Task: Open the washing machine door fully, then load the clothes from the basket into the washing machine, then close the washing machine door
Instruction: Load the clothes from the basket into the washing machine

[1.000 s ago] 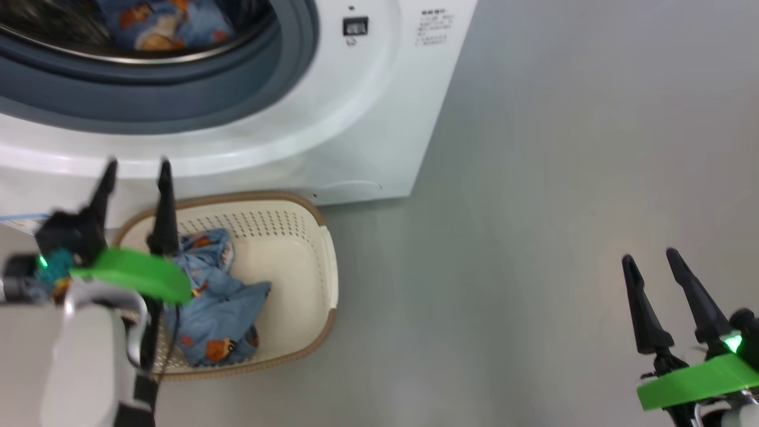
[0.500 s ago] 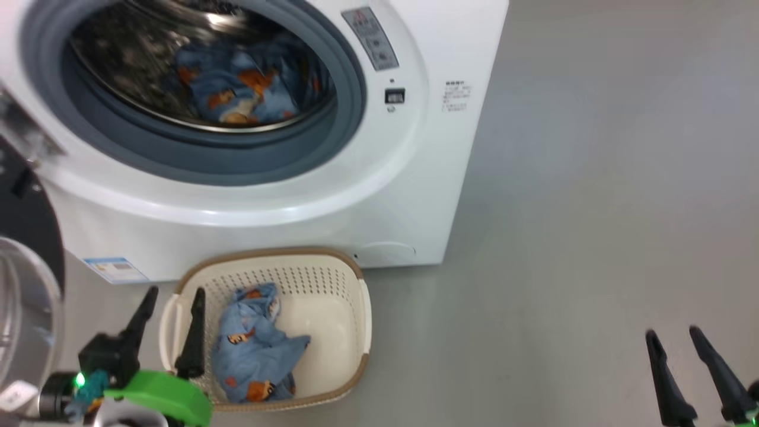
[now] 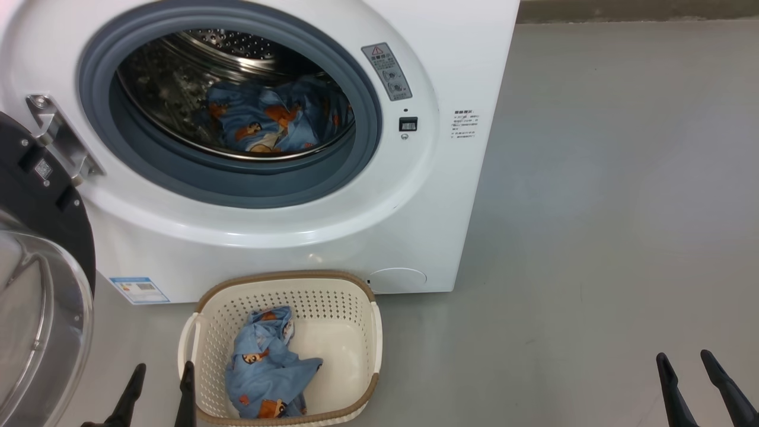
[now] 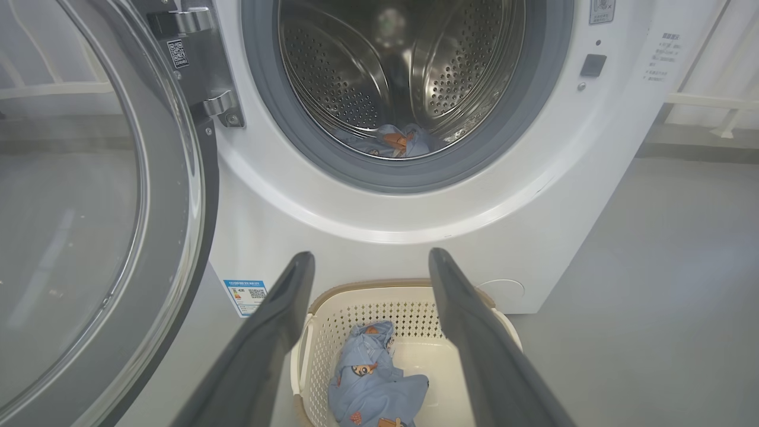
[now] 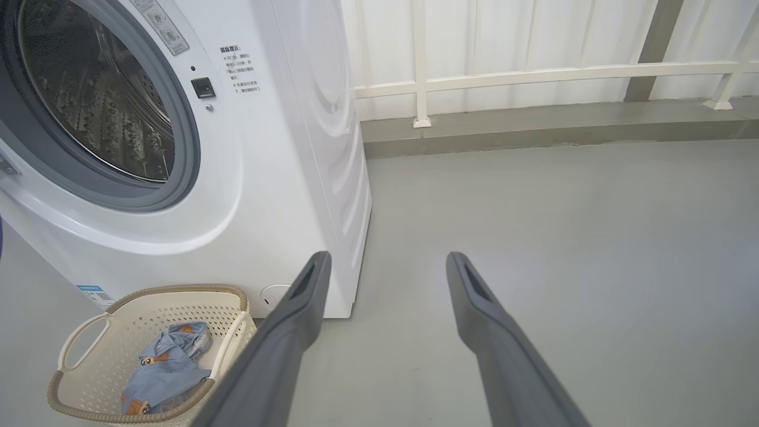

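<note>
Drawing back from the basket (image 3: pixel 284 277), both jaws apart and empty, we log one garment (image 3: pixel 270 118) beyond it in the washing machine (image 3: pixel 296 237), the second garment (image 3: pixel 267 367) still inside it.

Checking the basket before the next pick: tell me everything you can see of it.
The basket is cream-white perforated plastic, rounded-rectangular, with a brown woven-look rim and a loop handle on each side. It stands upright on the grey floor, close before the washing machine. One crumpled light-blue garment lies in its left half; the rest is bare. The open left gripper hovers beside its left handle, not touching.
</note>
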`<state>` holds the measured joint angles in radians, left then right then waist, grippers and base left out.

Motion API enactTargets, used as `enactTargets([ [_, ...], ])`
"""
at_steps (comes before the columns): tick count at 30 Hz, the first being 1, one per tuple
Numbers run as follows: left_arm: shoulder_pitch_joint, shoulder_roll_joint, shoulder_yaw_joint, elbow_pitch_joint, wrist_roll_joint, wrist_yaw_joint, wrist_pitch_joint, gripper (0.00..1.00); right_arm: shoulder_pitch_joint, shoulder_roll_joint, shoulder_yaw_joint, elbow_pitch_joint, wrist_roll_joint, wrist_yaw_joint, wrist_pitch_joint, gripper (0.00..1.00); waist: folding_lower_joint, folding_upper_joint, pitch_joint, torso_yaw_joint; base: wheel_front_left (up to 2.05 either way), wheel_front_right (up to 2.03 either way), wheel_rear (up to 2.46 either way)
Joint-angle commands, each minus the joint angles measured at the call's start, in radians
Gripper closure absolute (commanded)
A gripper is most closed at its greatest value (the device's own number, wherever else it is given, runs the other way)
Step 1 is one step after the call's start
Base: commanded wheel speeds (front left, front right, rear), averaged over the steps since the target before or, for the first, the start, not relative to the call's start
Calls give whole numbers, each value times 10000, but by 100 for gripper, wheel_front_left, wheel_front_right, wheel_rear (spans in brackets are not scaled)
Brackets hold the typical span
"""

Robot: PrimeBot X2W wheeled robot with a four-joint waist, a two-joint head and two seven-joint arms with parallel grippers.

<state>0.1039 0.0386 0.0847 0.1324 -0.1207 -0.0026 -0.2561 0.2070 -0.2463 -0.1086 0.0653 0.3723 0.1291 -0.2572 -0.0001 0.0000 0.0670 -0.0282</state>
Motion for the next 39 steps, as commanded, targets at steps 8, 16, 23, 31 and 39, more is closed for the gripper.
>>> enactTargets([
  [8, -383, 117, 209, -247, -18, 188, -57, 0, -217, -217, 165, -314, -29, 16, -46, 0, 1, 0, 280, -32, 0, 0, 0],
  [16, -1015, 117, 38, 522, -140, 214, -57, 0, -733, -146, 399, -413, 18, 16, -46, 0, 1, 0, 1055, -75, 0, 0, 0],
  [23, -2267, 116, -162, 2154, 157, -27, -57, 0, -1392, -147, 559, -542, 59, 16, -46, 0, 1, 0, 2094, -102, 0, 0, 0],
  [31, -4299, 222, -342, 4802, 491, -547, -57, 0, -2258, -267, 658, -675, 204, 16, -46, 0, 1, 0, 3424, -215, 0, 0, 0],
  [39, -6257, 620, -674, 7661, 900, -551, -57, 0, -2887, -278, 875, -770, 240, 16, -46, 0, 1, 0, 4399, -376, 0, 0, 0],
])
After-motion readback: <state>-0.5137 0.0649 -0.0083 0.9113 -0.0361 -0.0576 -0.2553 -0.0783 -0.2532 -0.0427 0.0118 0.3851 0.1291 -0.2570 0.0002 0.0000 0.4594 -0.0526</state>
